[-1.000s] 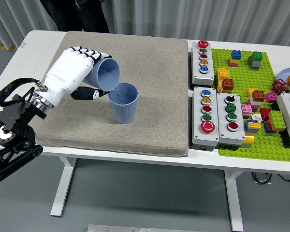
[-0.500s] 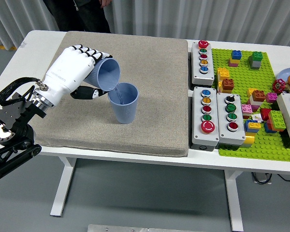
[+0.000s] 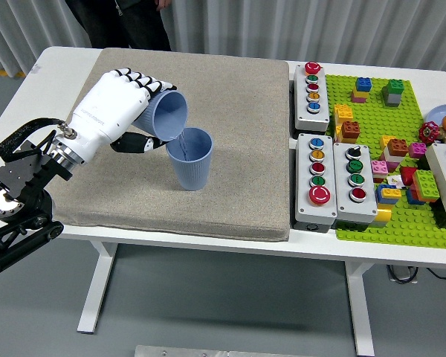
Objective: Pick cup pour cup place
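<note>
Fingers of the left hand [image 3: 115, 104] were wrapped around a blue ribbed cup [image 3: 166, 114], tilted so its mouth hung over a second, upright blue cup [image 3: 189, 158]. Liquid ran from the tilted rim into the upright cup, which stood on the grey mat [image 3: 230, 126] covering the white worktop [image 3: 52, 67]. Button boxes [image 3: 320, 178] and a green brick baseplate [image 3: 412, 223] lay to the right.

grey mat [image 3: 230, 160] lying under and right of the hand on white table [image 3: 59, 71]. button boxes [image 3: 323, 178] sitting well right of the hand, green brick plate [image 3: 401, 223] with coloured bricks beyond them. person [image 3: 119, 18] standing at far edge, above the hand.
</note>
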